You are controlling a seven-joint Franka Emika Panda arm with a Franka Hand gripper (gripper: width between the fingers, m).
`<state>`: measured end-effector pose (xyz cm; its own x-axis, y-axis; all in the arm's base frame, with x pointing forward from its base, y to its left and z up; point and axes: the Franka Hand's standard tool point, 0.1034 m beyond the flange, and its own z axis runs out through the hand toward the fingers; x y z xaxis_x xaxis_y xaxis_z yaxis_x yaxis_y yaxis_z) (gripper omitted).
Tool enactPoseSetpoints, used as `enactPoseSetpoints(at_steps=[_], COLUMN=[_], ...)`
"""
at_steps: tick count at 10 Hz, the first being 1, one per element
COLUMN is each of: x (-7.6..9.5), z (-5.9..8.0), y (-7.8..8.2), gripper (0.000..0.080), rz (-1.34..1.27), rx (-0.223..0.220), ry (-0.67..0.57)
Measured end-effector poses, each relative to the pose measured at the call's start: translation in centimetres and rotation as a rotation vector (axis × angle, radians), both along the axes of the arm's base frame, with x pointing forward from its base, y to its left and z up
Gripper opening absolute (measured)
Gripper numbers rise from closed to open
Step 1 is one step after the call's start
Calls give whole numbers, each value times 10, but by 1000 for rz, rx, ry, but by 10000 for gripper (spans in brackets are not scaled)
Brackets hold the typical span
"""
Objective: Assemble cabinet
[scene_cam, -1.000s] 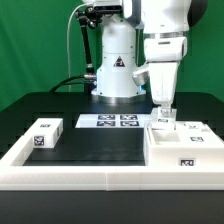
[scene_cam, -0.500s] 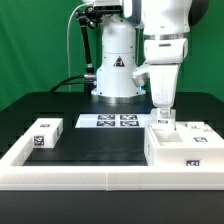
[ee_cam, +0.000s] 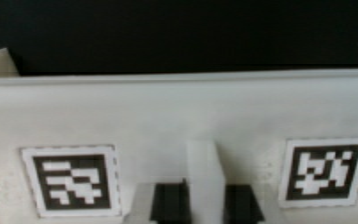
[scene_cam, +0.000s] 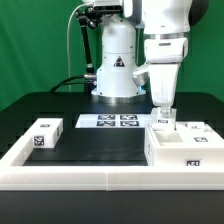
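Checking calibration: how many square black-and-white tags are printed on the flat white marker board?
4 tags, in two rows of two on the thin flat white marker board: back pair, front pair. None looks hidden.

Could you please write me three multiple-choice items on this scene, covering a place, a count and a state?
1. The small tagged block lies at the exterior view's: A left; B right; C middle.
2. Tags on the marker board: A two; B four; C six.
3. The gripper is: A lifting the block; B above the marker board; C lowered at the cabinet body.
Answers: 1 A, the block sits alone on that side; 2 B, four tags show on the board; 3 C, the fingers reach down to the body.
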<state>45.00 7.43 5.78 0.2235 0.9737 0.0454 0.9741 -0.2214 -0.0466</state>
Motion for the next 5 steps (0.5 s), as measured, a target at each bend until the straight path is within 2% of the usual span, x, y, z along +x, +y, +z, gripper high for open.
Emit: enactPoseSetpoints(at_steps=[5], x=[-2], z=[2], y=[-3], gripper=[70], rz=[14], rx=[-5], ry=[12])
